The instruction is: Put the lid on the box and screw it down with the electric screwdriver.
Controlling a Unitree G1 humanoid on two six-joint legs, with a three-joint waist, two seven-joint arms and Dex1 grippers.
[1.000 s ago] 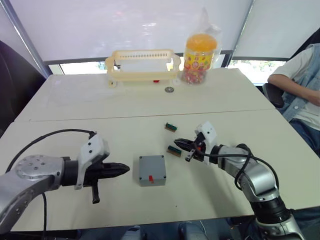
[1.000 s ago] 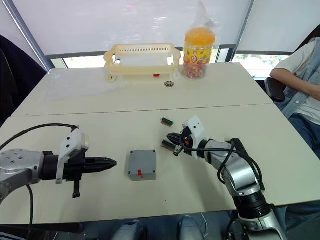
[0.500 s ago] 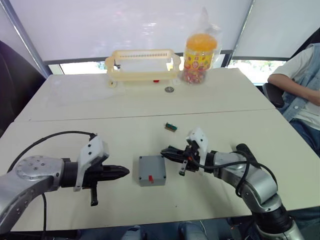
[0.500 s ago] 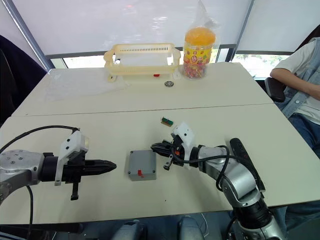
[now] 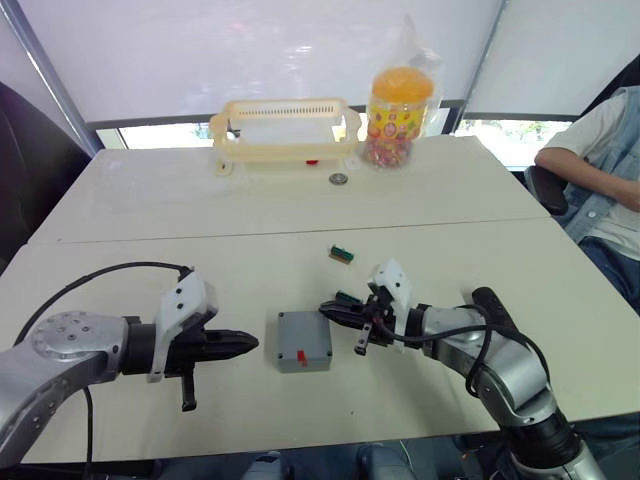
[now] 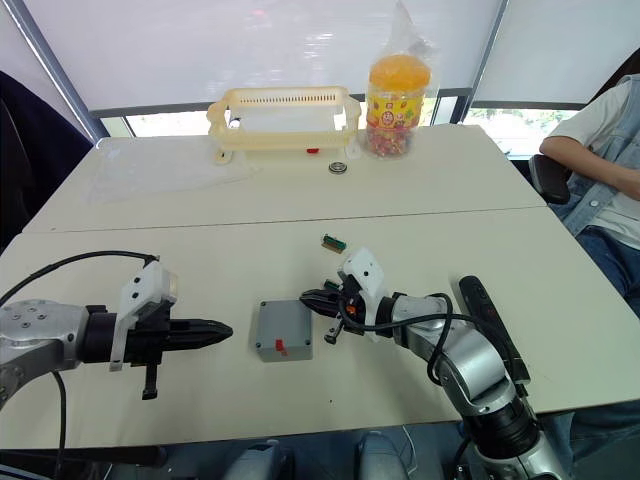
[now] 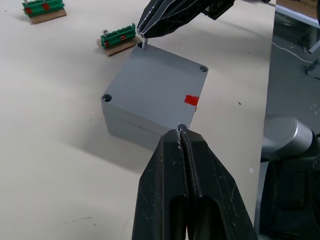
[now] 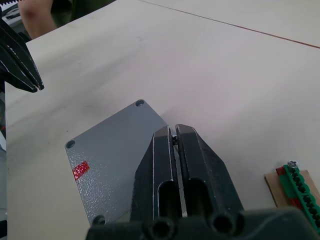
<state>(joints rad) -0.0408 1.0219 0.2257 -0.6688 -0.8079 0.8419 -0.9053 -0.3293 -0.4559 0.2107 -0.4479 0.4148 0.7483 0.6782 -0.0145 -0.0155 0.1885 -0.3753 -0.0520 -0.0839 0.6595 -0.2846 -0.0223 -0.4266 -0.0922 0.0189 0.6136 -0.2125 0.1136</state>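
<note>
As the head view has it, the box (image 5: 304, 341) sits mid-table with the lid (image 5: 303, 333) already on. The left claw (image 5: 250, 343) lies just beside its left side. The right claw (image 5: 328, 309) is at its far right corner.

In the left wrist view, the left claw's fingers are pressed together on nothing, tips by the near corner hole. The right claw pinches what looks like a small screw (image 7: 143, 43) over the far corner hole. If it comes in tilted or off the hole, it could drop and roll away. A hard push could shove the loose lid askew.

In the right wrist view, the fingers stand narrow over the lid's edge. The red mark (image 8: 80, 170) bears no writing, and the jar (image 5: 400, 103) label cannot be read.
</note>
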